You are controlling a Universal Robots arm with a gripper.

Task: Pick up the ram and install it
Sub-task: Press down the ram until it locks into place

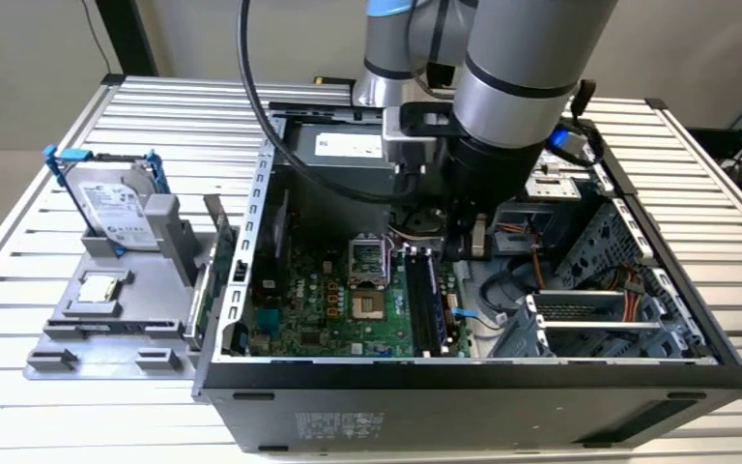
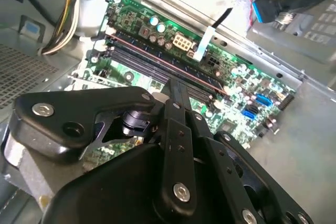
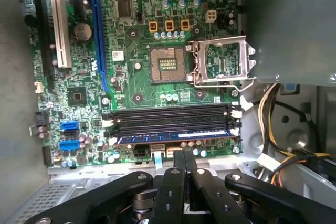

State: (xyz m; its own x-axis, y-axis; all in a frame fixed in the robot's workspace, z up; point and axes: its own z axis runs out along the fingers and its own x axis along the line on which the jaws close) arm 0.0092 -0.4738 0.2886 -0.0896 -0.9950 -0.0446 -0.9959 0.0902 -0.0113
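1. I am holding my fingers (image 3: 178, 163) pressed narrow, nothing between them, tips just above the ram (image 3: 173, 139), probably to bear on its top edge.
2. The ram is sitting in the nearest of four memory slots (image 3: 168, 119) on the motherboard (image 3: 136, 77), apparently seated.
3. In the exterior view, I am reaching into the open case (image 1: 474, 396) at centre; one hard drive (image 1: 113, 208) and one small silver chip (image 1: 98, 290) are waiting toward nine o'clock on the bench (image 1: 36, 425).
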